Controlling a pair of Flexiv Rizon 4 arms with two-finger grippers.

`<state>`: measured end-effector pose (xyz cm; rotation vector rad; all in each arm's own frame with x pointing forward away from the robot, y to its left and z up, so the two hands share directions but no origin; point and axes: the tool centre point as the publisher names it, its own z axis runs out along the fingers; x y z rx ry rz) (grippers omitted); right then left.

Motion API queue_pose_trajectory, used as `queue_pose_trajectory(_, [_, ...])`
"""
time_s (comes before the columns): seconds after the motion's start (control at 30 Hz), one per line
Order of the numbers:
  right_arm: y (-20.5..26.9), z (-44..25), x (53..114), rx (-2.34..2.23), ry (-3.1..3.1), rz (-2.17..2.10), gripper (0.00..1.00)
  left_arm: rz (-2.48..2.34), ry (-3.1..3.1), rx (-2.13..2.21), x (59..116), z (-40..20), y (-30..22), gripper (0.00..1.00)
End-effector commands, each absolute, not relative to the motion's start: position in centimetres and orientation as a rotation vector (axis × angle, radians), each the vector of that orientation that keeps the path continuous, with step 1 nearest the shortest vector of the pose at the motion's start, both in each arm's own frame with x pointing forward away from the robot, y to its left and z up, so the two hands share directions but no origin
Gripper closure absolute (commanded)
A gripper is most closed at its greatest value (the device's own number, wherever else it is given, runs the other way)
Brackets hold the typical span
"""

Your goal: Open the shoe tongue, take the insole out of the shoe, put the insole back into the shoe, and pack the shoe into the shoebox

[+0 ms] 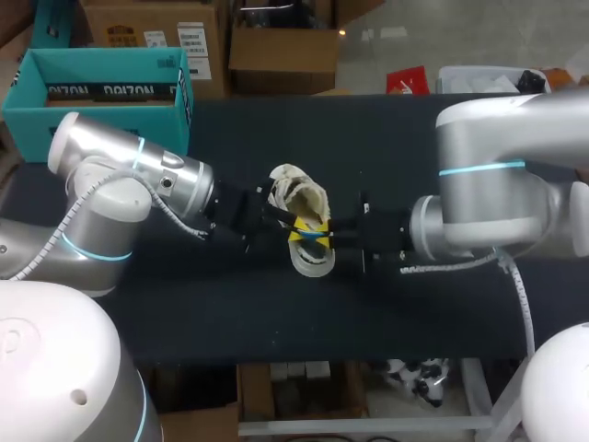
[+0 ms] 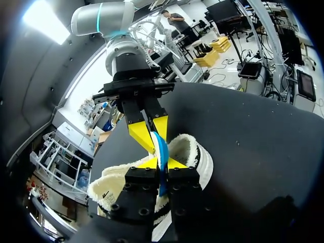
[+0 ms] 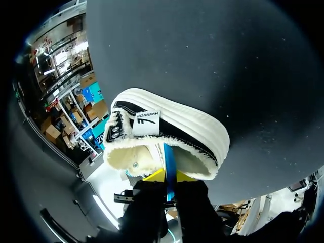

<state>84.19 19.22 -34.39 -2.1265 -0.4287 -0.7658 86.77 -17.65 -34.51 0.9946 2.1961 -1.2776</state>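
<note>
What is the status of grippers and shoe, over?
Left gripper, right gripper: both shut on blue insole. Insole partly in shoe. Shoebox open, far back left.

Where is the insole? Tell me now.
Head view: the insole stands edge-on over the shoe at mid-table, gripped by the left gripper and the right gripper.

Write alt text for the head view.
From opposite sides, the left gripper and the right gripper meet over a cream fleece-lined shoe in the middle of a dark table, both pinching a thin blue insole. An open teal shoebox sits at the table's far left corner.
</note>
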Motion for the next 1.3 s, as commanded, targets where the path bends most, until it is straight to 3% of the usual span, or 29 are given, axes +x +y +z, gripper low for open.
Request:
queue_pose_trajectory(0.03, [19.5,-34.5,84.6,-2.135,-0.440,-0.766,1.00,-1.284,2.195,0.987,87.0,-34.9,-17.7,1.00])
queue_pose_trajectory(0.47, [20.4,-35.9,86.7,-2.163,-0.470,-0.753,1.00,-1.294,2.232,0.905,89.4,-35.7,-17.1,1.00])
queue_pose_trajectory(0.63, [20.4,-36.4,87.0,-2.154,-0.464,-0.751,1.00,-1.301,2.245,0.892,89.4,-35.8,-16.9,0.61])
queue_pose_trajectory(0.7, [20.4,-36.4,86.9,-2.153,-0.463,-0.751,1.00,-1.320,2.246,0.893,89.2,-35.6,-16.6,0.17])
queue_pose_trajectory(0.73, [20.4,-36.4,86.7,-2.154,-0.462,-0.752,1.00,-1.332,2.245,0.896,89.1,-35.5,-16.5,0.02])
queue_pose_trajectory(1.3, [19.7,-35.7,85.6,-2.314,-0.519,-0.790,1.00,-1.629,2.313,0.864,86.2,-30.7,-13.9,0.00])
